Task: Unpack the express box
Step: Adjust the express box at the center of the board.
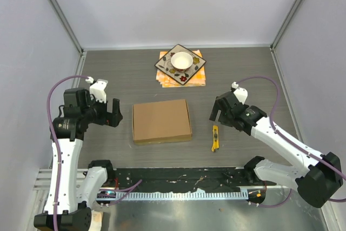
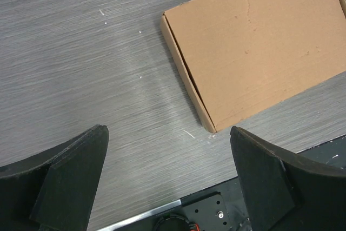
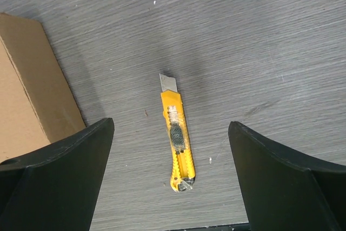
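Tools: 2.

Left tool (image 1: 112, 116): fingers spread wide, nothing between them, held above the bare tabletop (image 1: 108, 74). In its wrist view the grey surface, a corner of the box and the table's front edge show through the gap between the two black fingers (image 2: 70, 182).

Right tool (image 1: 218, 114): fingers likewise spread wide and holding nothing, also clear of the tabletop.

Under the right tool: 1 utility knife (image 3: 177, 139) with a yellow body, flat on the tabletop. In the wrist view it sits centred in the gap between the fingers, touching neither. A short length of blade is exposed at the end pointing away from the arm bases.

Between the two tools: 1 express box (image 1: 161, 120), plain brown cardboard, shallow, lid closed and lying flat. Its left edge is near the left tool, just to that tool's right. Its right edge is near the knife but apart from it, to the right tool's left.

Beyond both tools, toward the far edge: 1 square patterned plate (image 1: 165, 66) carrying 1 white bowl (image 1: 181, 60). An orange-patterned square layer (image 1: 199, 77) sits under the plate; I cannot tell what it is. This group is well apart from the box.
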You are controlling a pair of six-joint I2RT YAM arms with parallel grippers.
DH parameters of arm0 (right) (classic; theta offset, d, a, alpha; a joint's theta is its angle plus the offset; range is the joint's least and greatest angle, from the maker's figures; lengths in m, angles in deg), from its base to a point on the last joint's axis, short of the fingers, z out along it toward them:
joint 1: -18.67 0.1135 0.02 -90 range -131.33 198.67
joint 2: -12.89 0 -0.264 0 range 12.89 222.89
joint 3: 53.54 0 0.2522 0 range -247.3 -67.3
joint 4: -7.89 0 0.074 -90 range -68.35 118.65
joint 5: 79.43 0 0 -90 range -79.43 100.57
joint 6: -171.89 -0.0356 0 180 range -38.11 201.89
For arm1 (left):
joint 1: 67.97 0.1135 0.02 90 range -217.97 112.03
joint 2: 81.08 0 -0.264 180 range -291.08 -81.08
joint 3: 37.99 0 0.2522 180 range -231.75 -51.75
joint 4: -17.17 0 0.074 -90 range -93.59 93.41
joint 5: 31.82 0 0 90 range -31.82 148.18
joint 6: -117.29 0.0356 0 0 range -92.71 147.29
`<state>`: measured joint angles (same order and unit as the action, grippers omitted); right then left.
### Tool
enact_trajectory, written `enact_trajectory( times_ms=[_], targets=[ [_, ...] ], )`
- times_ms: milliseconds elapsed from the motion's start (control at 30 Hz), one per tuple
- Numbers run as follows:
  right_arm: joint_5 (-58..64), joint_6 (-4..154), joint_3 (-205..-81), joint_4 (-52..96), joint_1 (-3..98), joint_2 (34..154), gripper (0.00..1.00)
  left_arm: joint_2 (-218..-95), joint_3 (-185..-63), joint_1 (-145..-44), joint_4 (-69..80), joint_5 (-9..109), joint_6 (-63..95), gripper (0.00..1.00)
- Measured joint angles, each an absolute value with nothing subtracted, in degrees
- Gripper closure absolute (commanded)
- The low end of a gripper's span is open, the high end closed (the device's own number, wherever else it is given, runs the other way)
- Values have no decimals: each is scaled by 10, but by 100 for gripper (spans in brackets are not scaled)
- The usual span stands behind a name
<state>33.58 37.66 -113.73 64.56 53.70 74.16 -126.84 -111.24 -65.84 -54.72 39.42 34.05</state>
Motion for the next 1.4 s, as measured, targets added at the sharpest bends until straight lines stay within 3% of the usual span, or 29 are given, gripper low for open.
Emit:
enact_trajectory(
  times_ms=[133,600,733,900,1133,1400],
  targets=[
    [336,365,-1129,641,537,735,6,-1268,-1112,-658,-547,392,343,0],
    [302,366,-1029,591,553,646,21,-1272,-1102,-658,-537,359,367,0],
    [271,385,-1055,535,556,686,34,-1277,-1079,-658,-516,359,402,3],
    [236,393,-1076,439,587,763,35,-1276,-1025,-658,-489,363,488,3],
    [226,395,-1075,337,666,811,49,-1269,-947,-659,-460,343,574,4],
    [235,395,-1076,306,671,897,51,-1272,-868,-661,-366,321,647,0]
  ],
)
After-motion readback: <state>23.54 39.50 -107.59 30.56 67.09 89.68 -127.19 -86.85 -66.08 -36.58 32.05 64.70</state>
